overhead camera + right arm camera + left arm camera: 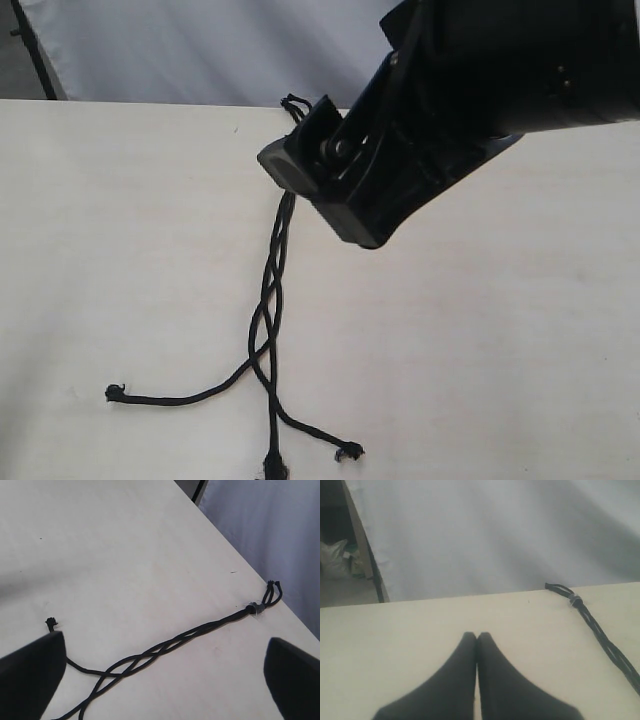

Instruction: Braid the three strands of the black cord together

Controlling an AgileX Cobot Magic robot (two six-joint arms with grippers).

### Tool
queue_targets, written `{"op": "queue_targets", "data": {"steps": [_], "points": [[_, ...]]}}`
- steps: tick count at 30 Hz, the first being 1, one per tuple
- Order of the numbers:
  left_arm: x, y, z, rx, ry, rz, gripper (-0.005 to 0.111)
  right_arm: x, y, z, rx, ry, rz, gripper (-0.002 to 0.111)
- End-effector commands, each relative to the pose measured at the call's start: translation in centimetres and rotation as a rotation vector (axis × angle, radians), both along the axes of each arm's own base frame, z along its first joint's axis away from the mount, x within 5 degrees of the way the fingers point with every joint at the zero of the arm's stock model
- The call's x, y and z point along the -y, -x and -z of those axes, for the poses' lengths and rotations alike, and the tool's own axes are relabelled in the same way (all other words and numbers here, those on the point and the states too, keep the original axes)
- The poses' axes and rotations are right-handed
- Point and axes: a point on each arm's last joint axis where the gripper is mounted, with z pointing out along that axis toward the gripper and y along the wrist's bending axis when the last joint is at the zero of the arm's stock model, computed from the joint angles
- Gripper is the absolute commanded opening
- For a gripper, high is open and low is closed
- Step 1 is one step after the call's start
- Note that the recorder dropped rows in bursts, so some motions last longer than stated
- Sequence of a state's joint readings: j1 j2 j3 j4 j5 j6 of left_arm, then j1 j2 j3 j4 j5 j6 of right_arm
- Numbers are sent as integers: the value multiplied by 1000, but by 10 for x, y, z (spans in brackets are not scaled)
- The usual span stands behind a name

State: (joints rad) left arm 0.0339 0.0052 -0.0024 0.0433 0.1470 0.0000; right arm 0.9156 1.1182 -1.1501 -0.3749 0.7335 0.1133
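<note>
The black cord (277,262) lies on the pale table, running from a small loop (293,104) at the far edge toward the front. Its upper part is loosely braided. Lower down the three strands split: one ends in a knot at the left (115,393), one at the front (273,465), one at the right (350,452). My right gripper (166,640) hangs open above the braided stretch (150,655), its fingers (30,672) wide apart and holding nothing. The grey clamp (256,608) sits by the loop. My left gripper (477,636) is shut and empty, left of the cord (600,635).
My right arm (430,120) fills the upper right of the exterior view and hides part of the cord near the clamp. The table's far edge (150,101) borders a white cloth backdrop (495,535). A dark frame post (365,550) stands at the far left corner.
</note>
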Motion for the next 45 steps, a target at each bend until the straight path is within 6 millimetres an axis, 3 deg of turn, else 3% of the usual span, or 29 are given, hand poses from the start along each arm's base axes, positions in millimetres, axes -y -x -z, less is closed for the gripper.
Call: {"op": "queue_targets", "data": {"steps": [1, 30, 35, 45], "points": [[0, 0, 1, -5, 24, -2, 0, 2, 0, -2, 6, -17, 4, 105], [0, 0, 1, -5, 23, -2, 0, 2, 0, -3, 8, -18, 2, 105], [0, 0, 1, -5, 23, -2, 0, -1, -6, -17, 276, 56, -93, 105], [0, 0, 1, -5, 23, -2, 0, -5, -5, -20, 255, -41, -86, 105]]}}
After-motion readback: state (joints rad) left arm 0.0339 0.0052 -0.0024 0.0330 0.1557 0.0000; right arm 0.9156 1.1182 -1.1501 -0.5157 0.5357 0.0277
